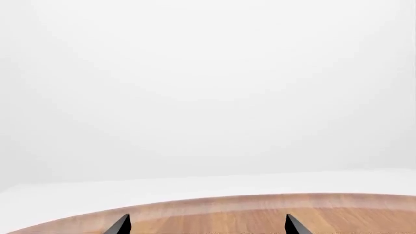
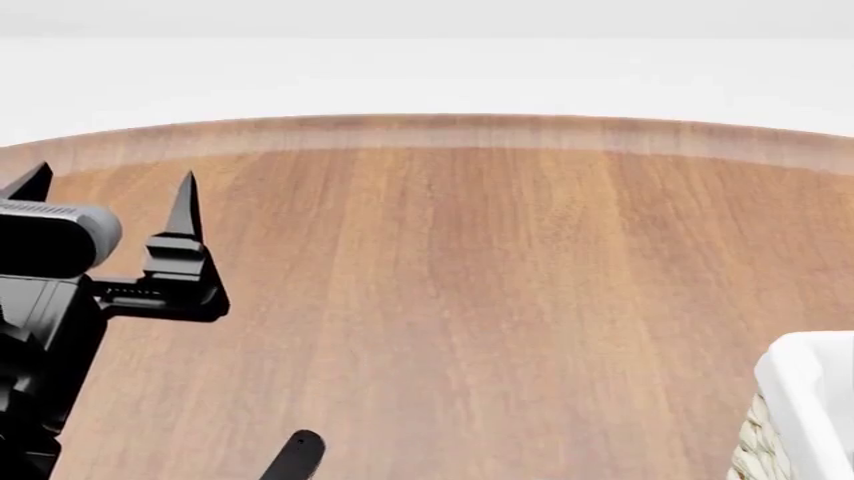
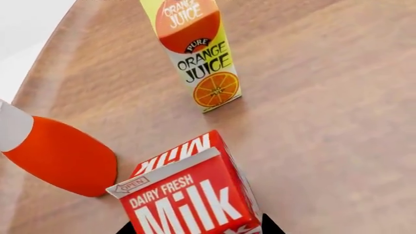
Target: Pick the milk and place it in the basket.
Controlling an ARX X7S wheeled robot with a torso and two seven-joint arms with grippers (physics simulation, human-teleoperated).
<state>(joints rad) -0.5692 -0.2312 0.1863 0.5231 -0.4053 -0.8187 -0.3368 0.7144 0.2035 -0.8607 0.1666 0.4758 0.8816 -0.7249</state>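
The milk [image 3: 188, 195], a carton with a red top and white "Milk" lettering, fills the near part of the right wrist view. It sits between the two fingers of my right gripper [image 3: 198, 226], which press its sides; its base is hidden. The milk does not show in the head view. My left gripper [image 2: 107, 188] is open and empty above the left of the wooden table [image 2: 467, 280]; its fingertips [image 1: 120, 224] show wide apart in the left wrist view. A corner of the basket [image 2: 807, 400], with white liner over cream wicker, shows at the lower right of the head view.
An "Orange Juice" carton [image 3: 195, 53] stands on the table beyond the milk. A red-orange bottle with a white end [image 3: 58, 156] lies beside the milk. The table's rounded far edge [image 2: 441, 130] meets white floor. A black rounded part [image 2: 296, 455] pokes in at the bottom of the head view.
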